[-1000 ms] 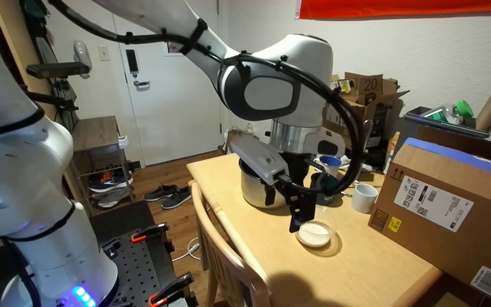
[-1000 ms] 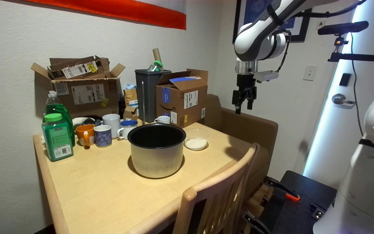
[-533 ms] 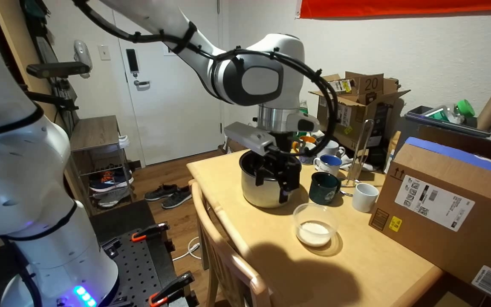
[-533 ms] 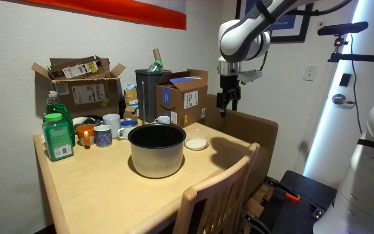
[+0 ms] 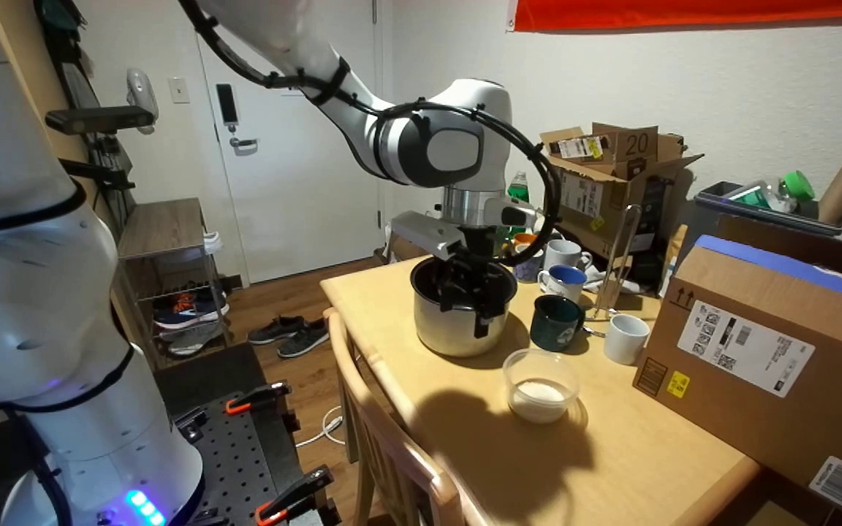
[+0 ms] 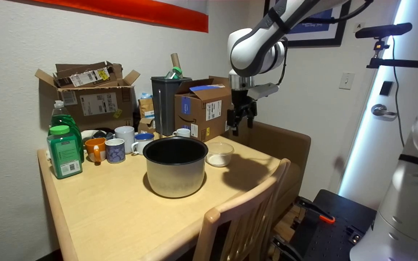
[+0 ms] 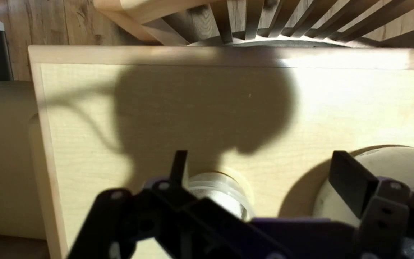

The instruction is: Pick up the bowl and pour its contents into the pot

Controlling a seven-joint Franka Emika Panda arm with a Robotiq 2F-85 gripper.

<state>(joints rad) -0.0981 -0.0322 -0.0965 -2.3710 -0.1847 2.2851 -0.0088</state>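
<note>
Wrist view: my jaws hang spread wide in the air over the counter (image 7: 92, 169), and in both exterior views I see the bowl (image 5: 517, 377), upright with white contents (image 5: 540, 396) low inside, sitting apart from my jaws on that counter near the upright pot (image 5: 444, 327).

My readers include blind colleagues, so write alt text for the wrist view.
An open, empty gripper above a table partly hides a bowl with white contents, lower centre, and a pot, lower right. A broad shadow falls on the table; a chair lines the top.
</note>
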